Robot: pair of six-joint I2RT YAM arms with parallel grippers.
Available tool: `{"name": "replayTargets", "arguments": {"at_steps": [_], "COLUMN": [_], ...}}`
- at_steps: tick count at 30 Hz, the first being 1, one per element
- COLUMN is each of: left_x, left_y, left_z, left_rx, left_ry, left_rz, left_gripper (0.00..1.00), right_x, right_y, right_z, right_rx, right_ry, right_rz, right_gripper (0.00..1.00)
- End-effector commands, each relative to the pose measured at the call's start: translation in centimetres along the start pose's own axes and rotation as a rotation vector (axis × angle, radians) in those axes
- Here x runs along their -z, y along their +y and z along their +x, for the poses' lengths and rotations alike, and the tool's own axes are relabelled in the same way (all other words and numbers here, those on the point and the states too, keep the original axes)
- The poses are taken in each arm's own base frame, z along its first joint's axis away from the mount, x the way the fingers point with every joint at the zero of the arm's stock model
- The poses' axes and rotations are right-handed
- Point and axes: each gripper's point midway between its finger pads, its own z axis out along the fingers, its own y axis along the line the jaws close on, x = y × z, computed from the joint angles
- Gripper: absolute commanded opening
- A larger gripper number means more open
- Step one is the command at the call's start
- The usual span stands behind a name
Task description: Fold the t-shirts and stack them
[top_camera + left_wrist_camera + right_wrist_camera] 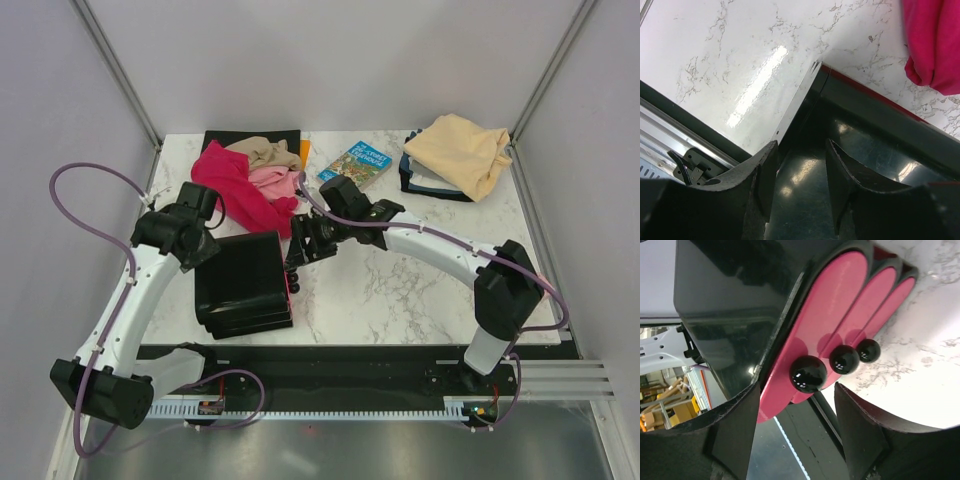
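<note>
The crimson red t-shirt (232,185) lies crumpled at the back left, with the pink t-shirt (275,180) and the tan-brown t-shirt (266,152) bunched against it. The peach-cream t-shirt (460,152) sits at the back right, on a dark stack (430,186). My left gripper (212,243) (800,170) stands open just over a folded black board (245,280) (875,125), nothing between its fingers. A corner of the crimson t-shirt (935,45) shows beyond the board. My right gripper (300,255) (797,410) is open at the board's right edge, facing three black ball knobs (807,374) on pink-red tabs (840,295).
A blue illustrated book (355,165) lies at the back middle. A flat black mat (225,138) lies under the shirt pile at the back left. The marble table (400,290) ends in a black rail (350,352) in front of the arm bases.
</note>
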Motion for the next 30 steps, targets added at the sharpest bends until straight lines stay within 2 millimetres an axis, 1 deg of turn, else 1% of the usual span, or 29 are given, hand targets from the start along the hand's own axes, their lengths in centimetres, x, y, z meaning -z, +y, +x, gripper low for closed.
{"name": "replayTargets", "arguments": {"at_steps": [1, 5, 9, 10, 14, 16, 18, 19, 21, 23, 24, 26, 28, 29, 30], "left_x": [1.0, 1.8, 1.6, 1.7, 1.9, 1.6, 0.8, 0.6, 0.0, -0.4, -0.5, -0.7, -1.2, -1.2, -1.4], "left_y": [5.4, 4.3, 3.4, 3.4, 2.9, 3.0, 3.4, 3.5, 3.3, 3.2, 2.7, 2.1, 1.4, 0.9, 0.2], "left_z": [5.0, 5.0, 5.4, 5.4, 5.3, 5.8, 7.0, 7.4, 8.1, 8.7, 8.9, 9.7, 10.0, 10.3, 10.1], "left_rx": [-0.108, -0.077, -0.066, -0.074, -0.08, -0.077, -0.099, -0.107, -0.124, -0.133, -0.133, -0.137, -0.152, -0.158, -0.164], "left_ry": [0.218, 0.248, 0.29, 0.296, 0.307, 0.326, 0.373, 0.39, 0.409, 0.419, 0.429, 0.463, 0.477, 0.49, 0.482], "left_rz": [-0.197, -0.137, -0.134, -0.131, -0.111, -0.124, -0.167, -0.174, -0.172, -0.16, -0.132, -0.103, -0.077, -0.059, -0.029], "left_gripper": [0.52, 0.52, 0.52, 0.52, 0.52, 0.53, 0.52, 0.51, 0.45, 0.43, 0.4, 0.37, 0.34, 0.31, 0.3], "right_x": [-0.3, -0.8, -1.3, -1.4, -1.7, -1.9, -2.2, -2.2, -2.5, -2.6, -2.9, -3.3, -3.6, -3.7, -3.8], "right_y": [3.0, 3.7, 3.7, 4.0, 4.0, 3.8, 3.7, 3.7, 3.6, 3.5, 3.2, 2.8, 2.5, 2.3, 2.2], "right_z": [-1.2, -1.0, -0.6, -0.6, -0.4, -0.4, -0.1, -0.1, 0.0, 0.1, 0.2, 0.6, 0.7, 0.7, 0.7], "right_rx": [0.062, 0.075, 0.069, 0.072, 0.072, 0.069, 0.063, 0.062, 0.06, 0.056, 0.052, 0.04, 0.036, 0.03, 0.029], "right_ry": [-0.006, 0.012, 0.04, 0.047, 0.059, 0.064, 0.076, 0.077, 0.084, 0.089, 0.096, 0.108, 0.113, 0.114, 0.113], "right_rz": [-0.103, -0.128, -0.147, -0.161, -0.167, -0.166, -0.169, -0.171, -0.172, -0.17, -0.166, -0.156, -0.144, -0.137, -0.13], "right_gripper": [0.69, 0.7, 0.7, 0.71, 0.71, 0.71, 0.71, 0.71, 0.69, 0.68, 0.68, 0.67, 0.66, 0.66, 0.65]}}
